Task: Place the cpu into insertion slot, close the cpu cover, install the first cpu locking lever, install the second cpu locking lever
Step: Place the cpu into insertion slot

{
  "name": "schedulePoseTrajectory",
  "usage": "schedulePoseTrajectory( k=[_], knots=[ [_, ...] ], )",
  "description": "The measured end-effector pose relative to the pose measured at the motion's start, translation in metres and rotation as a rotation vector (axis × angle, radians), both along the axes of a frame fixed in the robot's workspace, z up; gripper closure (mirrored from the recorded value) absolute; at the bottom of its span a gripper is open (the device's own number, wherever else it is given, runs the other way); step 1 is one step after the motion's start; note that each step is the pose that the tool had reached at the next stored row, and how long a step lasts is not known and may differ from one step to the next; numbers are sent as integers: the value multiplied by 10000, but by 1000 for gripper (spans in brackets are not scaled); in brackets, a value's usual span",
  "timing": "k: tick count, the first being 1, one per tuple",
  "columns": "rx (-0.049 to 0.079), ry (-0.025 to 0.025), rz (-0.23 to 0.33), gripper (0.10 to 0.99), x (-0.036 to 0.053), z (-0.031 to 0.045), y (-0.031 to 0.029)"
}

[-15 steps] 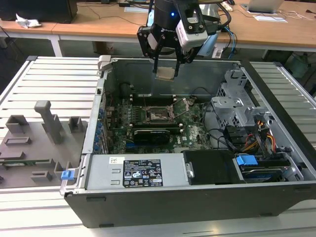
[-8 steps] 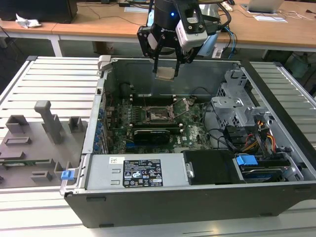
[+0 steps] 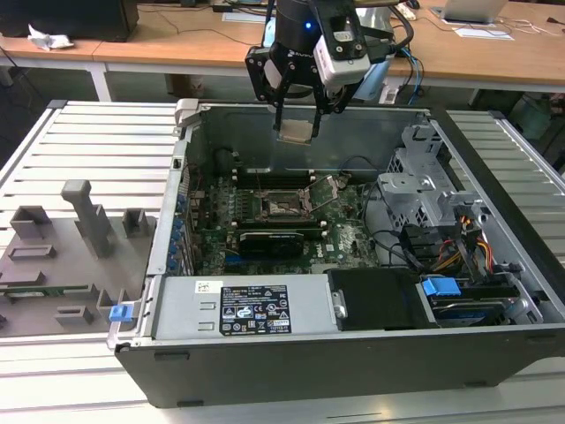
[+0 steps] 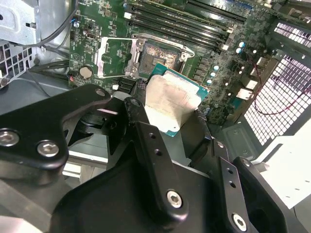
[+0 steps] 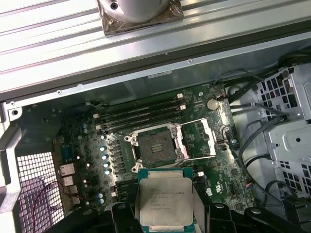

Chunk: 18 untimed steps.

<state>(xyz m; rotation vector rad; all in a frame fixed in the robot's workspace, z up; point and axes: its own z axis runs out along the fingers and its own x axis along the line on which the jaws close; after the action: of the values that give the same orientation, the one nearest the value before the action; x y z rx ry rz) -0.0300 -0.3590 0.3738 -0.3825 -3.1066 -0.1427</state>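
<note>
the gripper [image 3: 297, 122] is clamped on the cpu [image 3: 294, 132], its two black metal fingers [image 3: 278, 110] closed in on the chip's opposite edges, narrowly apart by just the chip's width. the cpu is one small flat square, dull silver-grey on top with a green rim, seen in both wrist views [image 4: 170, 99] [image 5: 165, 201]. in the exterior view it hangs in the air at twelve o'clock of the insertion slot [image 3: 281, 205], well apart from it. the one slot is a dark square recess with a silvery rim, bare inside [image 5: 156, 145]. the single cpu cover [image 3: 331, 190], a thin shiny windowed frame, stands swung open at about three o'clock of the slot. both sit on the green motherboard [image 3: 349, 234] inside the grey metal computer case [image 3: 353, 353].
</note>
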Motion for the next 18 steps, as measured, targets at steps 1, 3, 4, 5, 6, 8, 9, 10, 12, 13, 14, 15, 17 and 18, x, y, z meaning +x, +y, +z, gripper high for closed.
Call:
schedulePoseTrajectory(
  k=[1,3,4,5,6,8,9,10,12,13,14,15,17,18],
  knots=[
    [0,0,-5,557,0,0,0],
    [0,0,-14,557,0,0,0],
    [1,0,-16,557,0,0,0],
    [1,0,-18,557,0,0,0],
    [0,0,-26,557,0,0,0],
    [1,0,-40,557,0,0,0],
    [0,0,-47,557,0,0,0],
    [0,0,-51,557,0,0,0],
    [1,0,-59,557,0,0,0],
    [0,0,-61,557,0,0,0],
    [1,0,-66,557,0,0,0],
    [0,0,-69,557,0,0,0],
    [0,0,-79,557,0,0,0],
    [0,0,-85,557,0,0,0]
  ],
)
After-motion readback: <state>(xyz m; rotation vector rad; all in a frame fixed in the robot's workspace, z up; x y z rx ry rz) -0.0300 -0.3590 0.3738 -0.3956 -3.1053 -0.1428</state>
